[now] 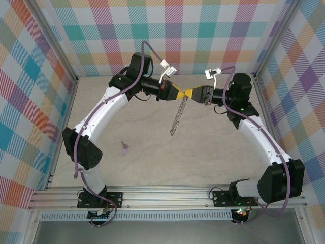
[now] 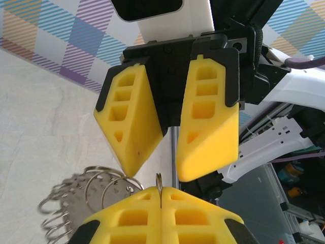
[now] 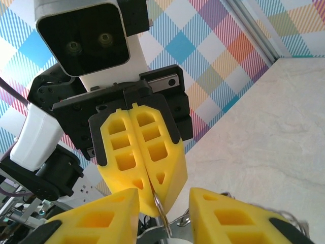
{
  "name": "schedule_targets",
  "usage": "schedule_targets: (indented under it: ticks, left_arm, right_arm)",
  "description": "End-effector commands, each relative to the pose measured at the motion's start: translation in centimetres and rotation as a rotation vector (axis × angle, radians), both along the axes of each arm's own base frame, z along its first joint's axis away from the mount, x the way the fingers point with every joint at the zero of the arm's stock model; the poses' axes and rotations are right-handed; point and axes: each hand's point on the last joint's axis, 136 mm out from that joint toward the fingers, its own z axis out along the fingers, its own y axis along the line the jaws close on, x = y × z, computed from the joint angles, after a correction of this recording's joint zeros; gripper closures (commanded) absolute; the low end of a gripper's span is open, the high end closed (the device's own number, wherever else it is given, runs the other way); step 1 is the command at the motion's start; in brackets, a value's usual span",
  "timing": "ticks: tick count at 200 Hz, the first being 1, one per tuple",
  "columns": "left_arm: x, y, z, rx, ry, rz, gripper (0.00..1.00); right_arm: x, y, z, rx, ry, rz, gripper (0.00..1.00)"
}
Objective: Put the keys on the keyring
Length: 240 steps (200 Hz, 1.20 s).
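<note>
The keyring point(image 1: 177, 116), a round metal plate with small rings around its edge, hangs above the table from where the two grippers meet. My left gripper point(image 1: 183, 94) is shut on a thin silver split ring point(image 2: 159, 180) at the plate's top edge, pinched edge-on between its yellow fingertips point(image 2: 137, 203). My right gripper point(image 1: 190, 93) faces it tip to tip and is open. Its two fingers point(image 3: 106, 216) stand apart on either side of that ring point(image 3: 162, 216). More of the plate's rings point(image 2: 86, 190) dangle below. The small purple key point(image 1: 124, 148) lies alone on the table, left of centre, far from both grippers.
Plaid walls and metal frame posts point(image 1: 61, 56) enclose the pale table point(image 1: 203, 157) on three sides. A metal rail point(image 1: 167, 195) with the two arm bases runs along the near edge.
</note>
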Motion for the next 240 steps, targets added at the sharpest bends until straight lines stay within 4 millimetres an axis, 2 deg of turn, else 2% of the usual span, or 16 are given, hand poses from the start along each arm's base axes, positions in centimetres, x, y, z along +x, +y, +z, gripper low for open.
schedule_targets:
  ticks: [1,35,52,107,169,240]
  left_arm:
    - [-0.2,0.3,1.3,-0.029,-0.032,-0.026,1.0]
    - [-0.2,0.4,1.0,-0.022,-0.029,-0.029,1.0]
    - [-0.3,0.4,0.9,-0.017,-0.03,-0.028,1.0]
    - [-0.4,0.5,1.2,-0.016,-0.037,-0.032,1.0]
    - [-0.5,0.5,1.5,-0.018,-0.044,-0.037,1.0]
    - [-0.4,0.4,1.3,-0.017,-0.037,-0.044,1.0]
  right_arm:
    - [-0.5,0.3,0.2,0.005,-0.026,0.026,0.7]
    - [-0.3,0.0,0.1,-0.009,-0.033,-0.021,0.61]
    - [-0.1,-0.4,0.2,-0.021,-0.041,-0.063,0.6]
    - [-0.5,-0.6,0.1,-0.028,-0.037,-0.077,0.74]
    - [-0.9,0.0,-0.8,-0.011,-0.008,-0.041,0.73]
    - [-1.3,0.4,-0.5,-0.003,-0.017,-0.026,0.76]
